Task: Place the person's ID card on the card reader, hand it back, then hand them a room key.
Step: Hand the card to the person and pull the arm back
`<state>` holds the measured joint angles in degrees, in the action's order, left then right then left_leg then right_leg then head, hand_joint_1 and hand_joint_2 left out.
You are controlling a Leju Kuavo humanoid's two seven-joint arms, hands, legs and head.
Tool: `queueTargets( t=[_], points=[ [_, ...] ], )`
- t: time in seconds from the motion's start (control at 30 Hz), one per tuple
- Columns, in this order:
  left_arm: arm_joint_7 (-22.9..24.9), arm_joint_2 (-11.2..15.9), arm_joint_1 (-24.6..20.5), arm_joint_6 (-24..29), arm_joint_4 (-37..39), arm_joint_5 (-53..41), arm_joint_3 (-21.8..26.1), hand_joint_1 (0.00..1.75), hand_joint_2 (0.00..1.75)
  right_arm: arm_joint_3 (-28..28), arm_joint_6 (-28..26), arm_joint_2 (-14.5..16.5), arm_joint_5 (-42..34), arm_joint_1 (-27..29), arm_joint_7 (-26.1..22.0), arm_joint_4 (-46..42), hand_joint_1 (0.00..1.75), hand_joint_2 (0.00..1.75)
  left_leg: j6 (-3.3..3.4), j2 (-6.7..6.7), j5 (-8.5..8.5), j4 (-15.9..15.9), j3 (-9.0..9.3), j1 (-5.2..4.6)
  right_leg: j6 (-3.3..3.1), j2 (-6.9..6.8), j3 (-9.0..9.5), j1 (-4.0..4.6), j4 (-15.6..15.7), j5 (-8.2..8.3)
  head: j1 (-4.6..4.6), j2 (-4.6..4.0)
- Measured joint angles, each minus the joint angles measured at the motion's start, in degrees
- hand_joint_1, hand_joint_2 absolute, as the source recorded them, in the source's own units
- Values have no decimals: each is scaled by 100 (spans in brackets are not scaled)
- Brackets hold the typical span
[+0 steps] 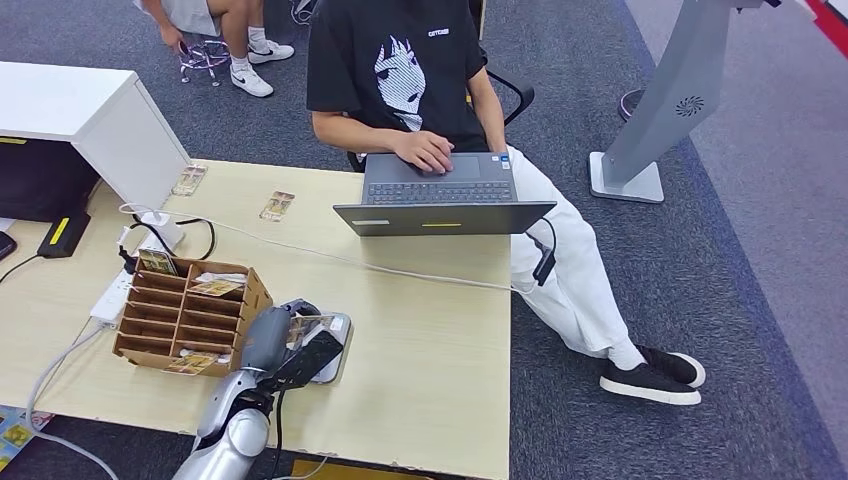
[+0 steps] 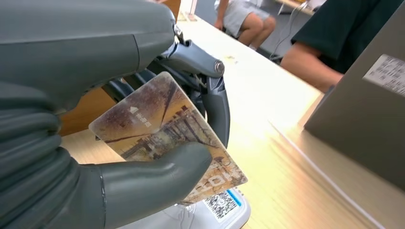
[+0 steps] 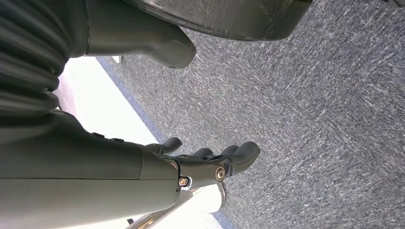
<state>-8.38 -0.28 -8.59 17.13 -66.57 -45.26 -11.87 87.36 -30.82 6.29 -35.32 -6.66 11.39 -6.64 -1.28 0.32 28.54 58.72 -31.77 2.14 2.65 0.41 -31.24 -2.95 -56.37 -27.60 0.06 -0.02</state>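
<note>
card (image 2: pixel 162 129): small white print, illegible | card reader (image 2: pixel 224 210): QR code | laptop (image 2: pixel 387 71): label, unreadable

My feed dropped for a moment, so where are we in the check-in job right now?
Picked up: the left hand grips the card between thumb and fingers. In hand: it holds the card just above the white card reader by the cardboard organizer. Left: handing the card back to the person at the laptop, then a room key. The right hand hangs empty.
</note>
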Motion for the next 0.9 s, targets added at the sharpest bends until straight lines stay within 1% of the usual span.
queueTargets(
  t=[0.37, 0.6, 0.7, 0.8, 0.9],
  points=[
    [5, 0, 14, 105, 23, -98, -1, 175, 175, 0, -2, 0, -1, 0, -1, 0, 0, 175, 0, 0, 0, 0, 1, 0, 0, 0, 2, 0, 0, 0, 1, 1],
    [-80, 8, 28, 333, -9, -253, 1, 175, 175, 0, -9, 0, -11, 0, 6, 0, 0, 175, 0, 0, 0, 0, 1, 0, 0, 0, 1, 0, 0, 0, -1, 0],
    [-153, 44, 64, 693, -250, -444, 1, 175, 175, 0, -29, 2, -19, -1, 40, 0, 0, 175, 0, 0, 0, 0, 0, 1, 0, 0, 0, 1, -1, 0, 0, 0],
    [-234, 113, 86, 992, -757, -502, 1, 175, 175, 0, -44, 2, -28, 1, 46, 0, 0, 175, 0, -1, 0, 0, -1, 1, 0, -1, 0, 1, -1, 0, 1, 0],
    [-271, 186, 98, 1183, -1329, -574, 1, 175, 175, 0, -56, 2, -33, 3, 45, 0, 0, 175, 0, -1, 0, 0, -1, 1, 0, -1, 0, 1, -1, 0, 0, 0]
  ],
)
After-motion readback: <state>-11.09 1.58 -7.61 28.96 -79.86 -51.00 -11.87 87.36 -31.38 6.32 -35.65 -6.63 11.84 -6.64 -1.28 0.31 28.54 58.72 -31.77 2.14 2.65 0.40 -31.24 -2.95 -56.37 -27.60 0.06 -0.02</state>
